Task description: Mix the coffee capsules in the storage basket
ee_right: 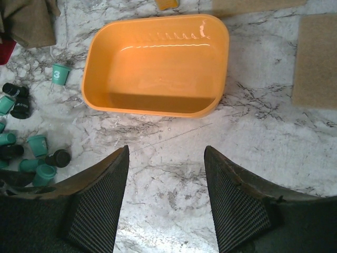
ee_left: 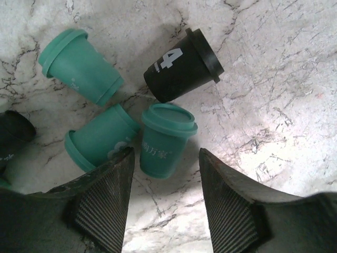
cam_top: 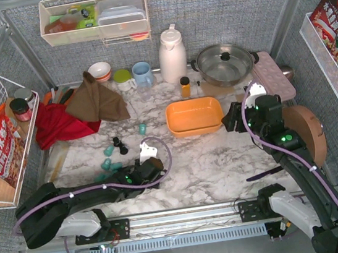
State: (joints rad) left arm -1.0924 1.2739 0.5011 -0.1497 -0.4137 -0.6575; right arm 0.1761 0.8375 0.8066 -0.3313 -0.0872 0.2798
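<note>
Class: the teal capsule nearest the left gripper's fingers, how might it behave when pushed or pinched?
The teal capsule is round and tapered, so a push would probably send it rolling in a curve. Its smooth sloping wall might slip from a pinch. A neighbouring teal capsule lies close beside it and would likely get bumped.

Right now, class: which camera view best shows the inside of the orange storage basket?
The right wrist view: the storage basket fills the upper frame, its empty floor and rim plain. The top external view shows it whole but small. The left wrist view misses it, showing only coffee capsules.
</note>
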